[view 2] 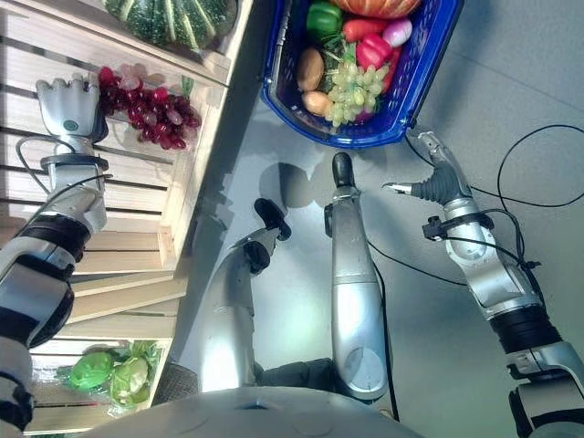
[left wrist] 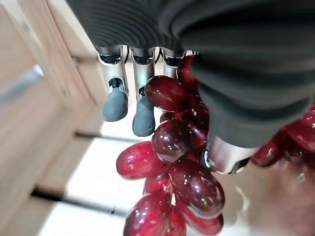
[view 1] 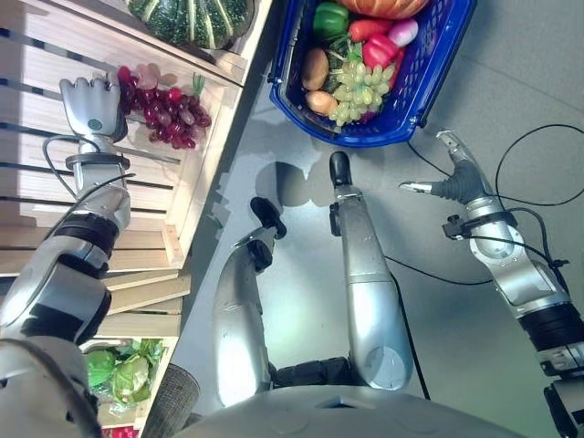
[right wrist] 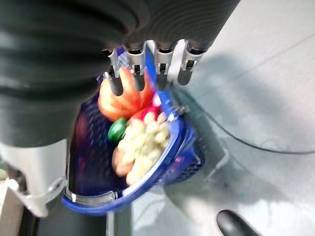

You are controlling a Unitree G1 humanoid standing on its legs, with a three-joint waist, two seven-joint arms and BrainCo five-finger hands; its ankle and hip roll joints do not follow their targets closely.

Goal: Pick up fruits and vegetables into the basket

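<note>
Red grapes (left wrist: 177, 162) fill the left wrist view, touching the left hand (view 1: 91, 105): fingers (left wrist: 130, 93) closed along one side of the bunch, thumb on the other, the grapes held between them. Seen from the head, held above a slatted wooden shelf (view 1: 55, 82), bunch just at 3 o'clock of the hand. Striped green squash (view 1: 192, 18) on the shelf level at 1 o'clock of the grapes. Green leafy vegetables (view 1: 123, 370) in a crate low at 6 o'clock. Blue basket (view 1: 438, 55) on the grey floor (view 1: 511, 73) at 2 o'clock, well apart from the grapes, holding green grapes (view 1: 360, 91), a green pepper (view 1: 330, 18), red peppers (view 1: 379, 47), a potato (view 1: 316, 68) and an orange pumpkin (view 1: 383, 5). Right hand (view 1: 452, 178) hanging above the floor at 5 o'clock of the basket, fingers spread and straight, holding nothing.
</note>
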